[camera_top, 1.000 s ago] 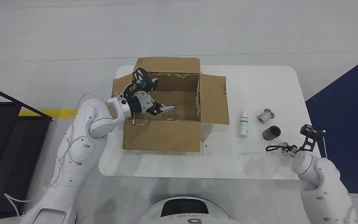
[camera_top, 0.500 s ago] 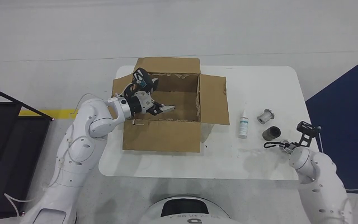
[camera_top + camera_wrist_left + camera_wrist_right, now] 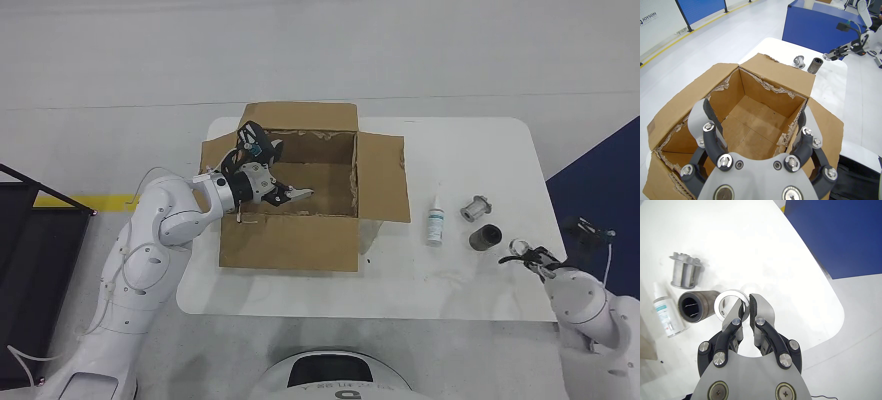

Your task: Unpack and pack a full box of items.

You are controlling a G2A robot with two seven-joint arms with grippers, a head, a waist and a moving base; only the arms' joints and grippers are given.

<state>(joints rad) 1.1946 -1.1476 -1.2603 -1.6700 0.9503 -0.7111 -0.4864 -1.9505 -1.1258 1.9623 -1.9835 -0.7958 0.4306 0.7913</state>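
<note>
The open cardboard box [image 3: 290, 245] stands on the table's left half, and its inside [image 3: 753, 121] holds nothing. My left gripper [image 3: 300, 192] hangs over the box's left part, open [image 3: 753, 109] with nothing between its fingers. To the right of the box lie a small white bottle [image 3: 435, 215], a flanged metal spool [image 3: 474, 208] and a dark cylinder [image 3: 485, 238]. My right gripper [image 3: 748, 303] is shut on the rim of a silver metal ring [image 3: 730, 293], just beside the dark cylinder [image 3: 694, 306]. From above, the ring [image 3: 517, 246] and right gripper [image 3: 524, 254] are near the table's right front.
The white table [image 3: 470, 150] has a rounded right front corner [image 3: 836, 313] close to my right gripper. A blue panel [image 3: 600, 190] stands off the table's right edge. The box's flaps [image 3: 382, 178] spread outward, with torn edges.
My right gripper has shifted a little to the right with the ring, and its wrist has swung outward past the table's right edge. The left arm and box have not moved.
</note>
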